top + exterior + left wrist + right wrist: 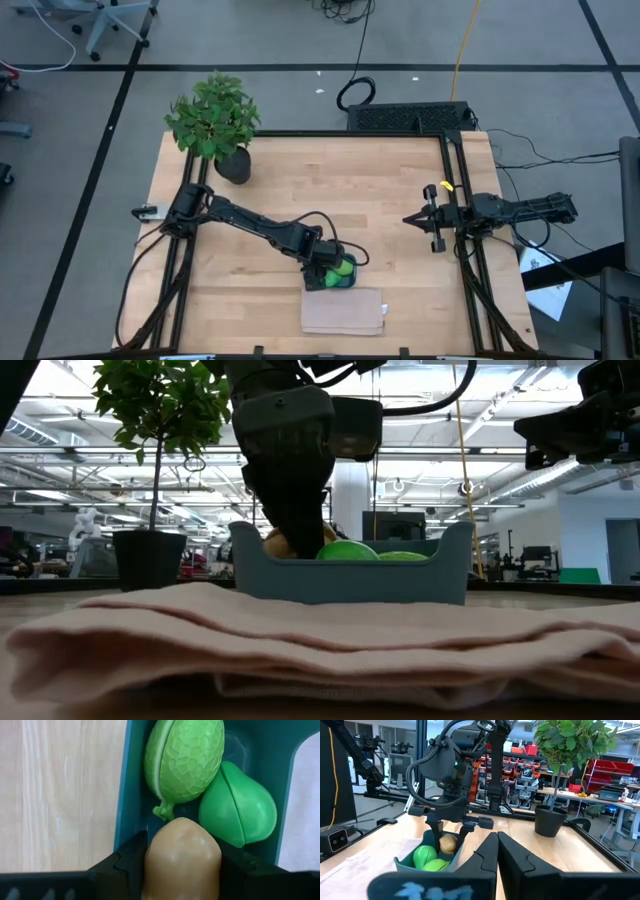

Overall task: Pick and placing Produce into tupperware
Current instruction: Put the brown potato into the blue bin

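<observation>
The teal tupperware [350, 578] stands on the table just beyond the beige folded cloth [343, 311]. Two bright green produce items [185, 760] [240, 810] lie inside it, side by side. My left gripper [182, 851] is over the container's end, part open around the orange-tan produce item [182, 860]. It also shows in the right wrist view [448, 843]. My right gripper [408, 219] is shut and empty, well off near the table's right edge. My left gripper pinches the orange-tan item by its two opposite sides [150, 862] between its two fingers [127, 867]. The fingers come from above, pointing down. The item sits at about the container's rim height [281, 546], beside the green items. I cannot tell whether it rests on the floor.
A potted leafy plant [215, 122] stands at the table's far left. The beige cloth lies at the near edge, right against the container. Bare wood [380, 180] lies between the container and my right arm.
</observation>
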Motion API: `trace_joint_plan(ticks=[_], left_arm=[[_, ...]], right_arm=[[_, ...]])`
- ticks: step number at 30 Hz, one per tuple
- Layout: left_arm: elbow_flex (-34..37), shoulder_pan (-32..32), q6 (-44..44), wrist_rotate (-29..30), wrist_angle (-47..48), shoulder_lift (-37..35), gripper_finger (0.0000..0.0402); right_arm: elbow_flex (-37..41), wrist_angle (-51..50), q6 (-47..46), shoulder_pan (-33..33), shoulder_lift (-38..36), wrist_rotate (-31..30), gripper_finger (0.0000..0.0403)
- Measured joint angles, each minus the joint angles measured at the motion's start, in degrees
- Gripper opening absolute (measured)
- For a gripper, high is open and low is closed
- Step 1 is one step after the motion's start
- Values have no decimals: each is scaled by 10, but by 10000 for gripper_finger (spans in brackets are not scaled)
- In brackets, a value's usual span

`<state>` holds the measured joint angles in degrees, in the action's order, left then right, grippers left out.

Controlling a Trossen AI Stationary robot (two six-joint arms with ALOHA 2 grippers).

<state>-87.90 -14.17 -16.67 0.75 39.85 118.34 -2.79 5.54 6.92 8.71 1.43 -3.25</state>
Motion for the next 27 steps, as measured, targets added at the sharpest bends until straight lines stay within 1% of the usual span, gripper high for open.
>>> trace_joint_plan(ticks=[7,14,17,25,27], left_arm=[[0,0,0,-5,-1,0,177],[0,0,0,-5,-6,0,211],[0,0,0,-6,-6,0,219],[-1,0,-1,-18,-4,0,209],[-8,0,-1,-24,12,-2,205]], right_arm=[[0,0,0,0,0,0,0],[0,0,0,0,0,0,0],[0,0,0,0,0,0,0],[0,0,0,0,0,0,0],[0,0,0,0,0,0,0]])
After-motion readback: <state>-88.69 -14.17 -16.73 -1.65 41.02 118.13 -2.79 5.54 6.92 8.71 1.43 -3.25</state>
